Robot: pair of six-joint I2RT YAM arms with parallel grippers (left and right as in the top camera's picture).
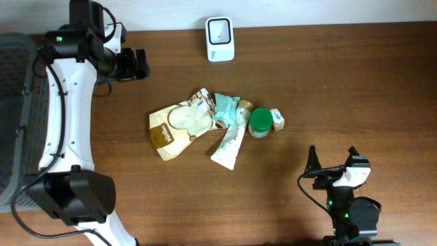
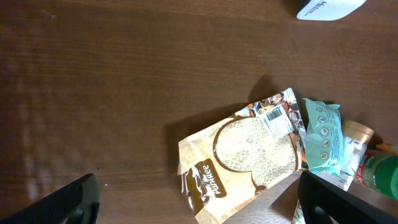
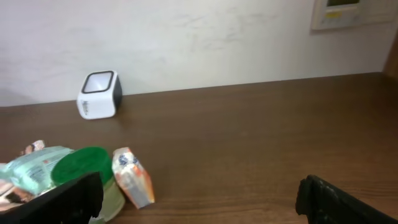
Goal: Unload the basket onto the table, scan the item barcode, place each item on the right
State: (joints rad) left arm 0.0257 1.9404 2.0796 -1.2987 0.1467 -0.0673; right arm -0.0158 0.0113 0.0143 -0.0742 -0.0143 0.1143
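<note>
- We are facing a crowded pick. The brown pouch (image 1: 179, 126), teal packet (image 1: 226, 109), white sachet (image 1: 229, 147), green-lidded jar (image 1: 260, 123) and small carton (image 1: 276, 120) are lying in one touching, partly overlapping heap at the middle of the surface (image 1: 355, 75). Closing on one item could drag or tip a neighbour.
- We are judging the jar to be the likeliest to topple, since the sachet and carton are pressing against it on either side.
- The pouch's barcode label (image 2: 278, 121) is facing up. The scanner (image 1: 220, 39) is standing well apart, near the far edge. A flat, floppy pouch could sag once lifted and turn its label away from the scanner.
- We are keeping the left arm stretched along the left edge. The left gripper (image 1: 140, 63) is hovering toward the far left corner, away from the heap, with its fingers spread wide and holding nothing.
- We are holding the right arm folded low by the near edge, toward the right corner. The right gripper (image 1: 333, 158) is pointing at the far edge, also wide apart and empty.
</note>
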